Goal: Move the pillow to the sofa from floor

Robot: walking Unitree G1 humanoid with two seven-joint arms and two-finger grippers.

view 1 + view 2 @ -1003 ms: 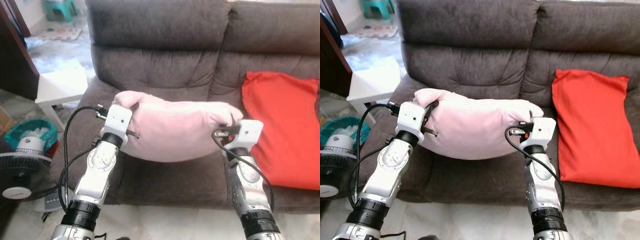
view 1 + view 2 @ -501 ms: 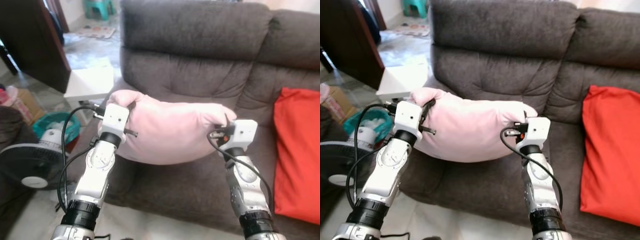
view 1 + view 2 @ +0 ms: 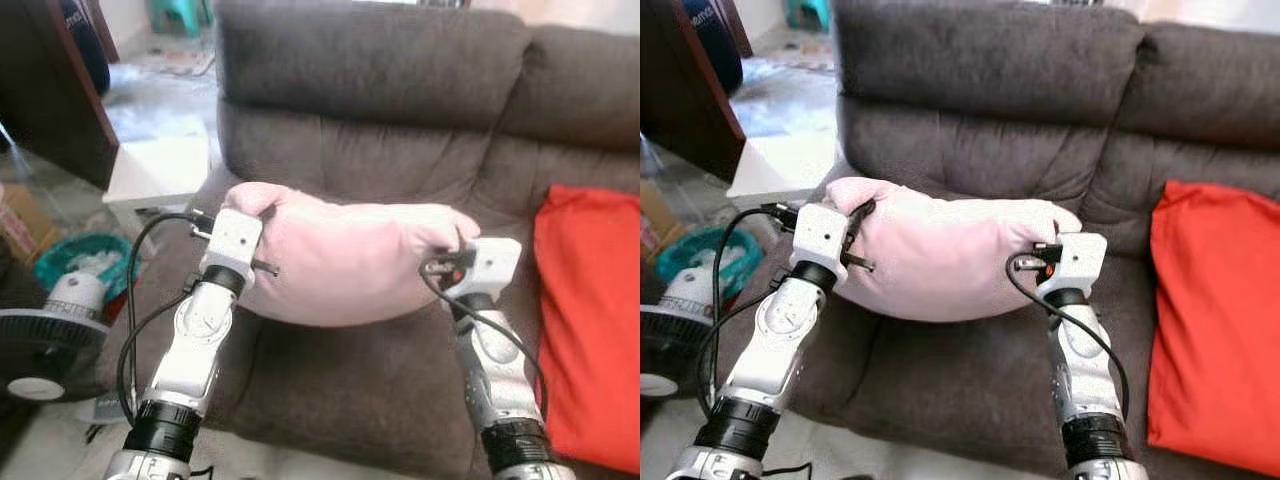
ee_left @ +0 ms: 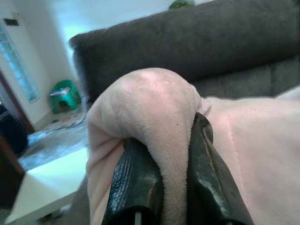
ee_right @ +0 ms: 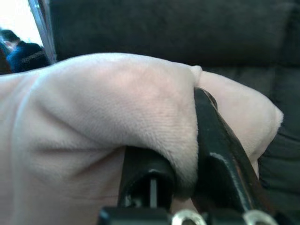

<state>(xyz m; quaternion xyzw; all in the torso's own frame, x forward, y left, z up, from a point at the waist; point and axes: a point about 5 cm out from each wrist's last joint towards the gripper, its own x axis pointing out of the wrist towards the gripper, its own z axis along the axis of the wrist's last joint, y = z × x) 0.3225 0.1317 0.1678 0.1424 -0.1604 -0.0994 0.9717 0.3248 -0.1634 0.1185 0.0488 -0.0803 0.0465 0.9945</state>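
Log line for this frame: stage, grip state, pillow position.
stage: carrying | left gripper: shut on pink pillow | right gripper: shut on its other end | pillow: held above grey sofa seat | red cushion: on seat, robot's right

red cushion point(image 3: 590, 330), white table point(image 3: 160, 170), fan point(image 3: 45, 340)

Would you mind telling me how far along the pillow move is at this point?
Done: the pink pillow is off the floor. In hand: the left gripper and right gripper each pinch one end, holding it over the seat of the grey sofa. Left: lower it onto the cushion beside the red pillow and release.
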